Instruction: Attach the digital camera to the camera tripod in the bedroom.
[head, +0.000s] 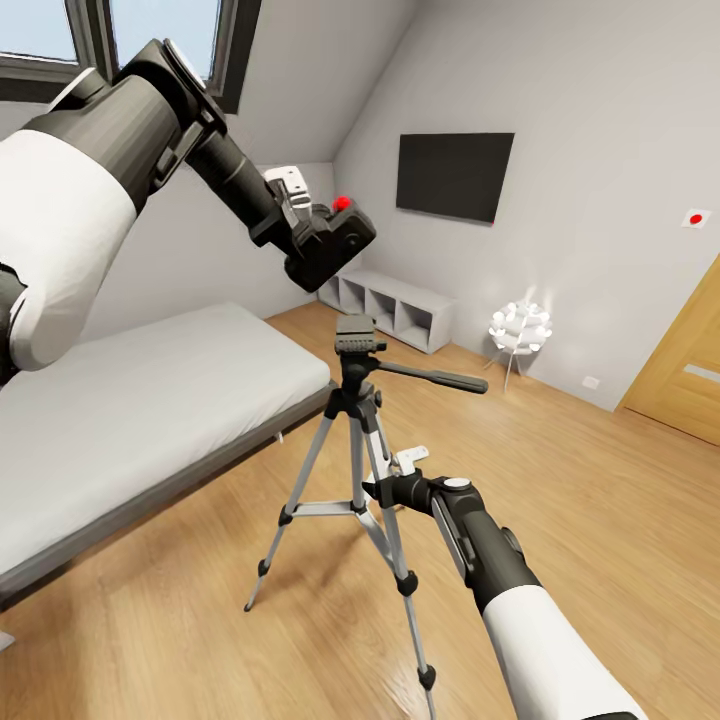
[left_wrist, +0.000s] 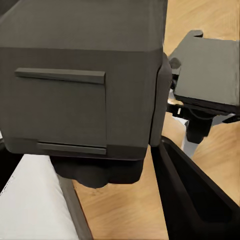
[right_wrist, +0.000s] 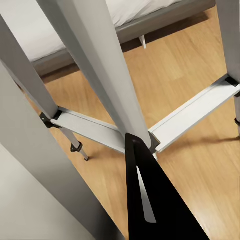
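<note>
My left gripper (head: 318, 250) is raised and shut on the black digital camera (head: 345, 235), whose red button faces up. The camera hangs a little above the head (head: 358, 345) of the camera tripod (head: 350, 440) and slightly to its left. In the left wrist view the camera's dark body (left_wrist: 85, 85) sits between the fingers (left_wrist: 195, 200), with the tripod head (left_wrist: 207, 70) beyond it. The tripod stands on the wood floor with its pan handle (head: 440, 378) pointing right. My right gripper (head: 388, 490) is low, shut on a silver tripod leg (right_wrist: 100, 65).
The white bed (head: 130, 420) with its grey frame lies left of the tripod. White cube shelves (head: 390, 305), a wall TV (head: 455, 175) and a small lit lamp (head: 520, 330) stand at the far wall. A wooden door (head: 685, 370) is at the right.
</note>
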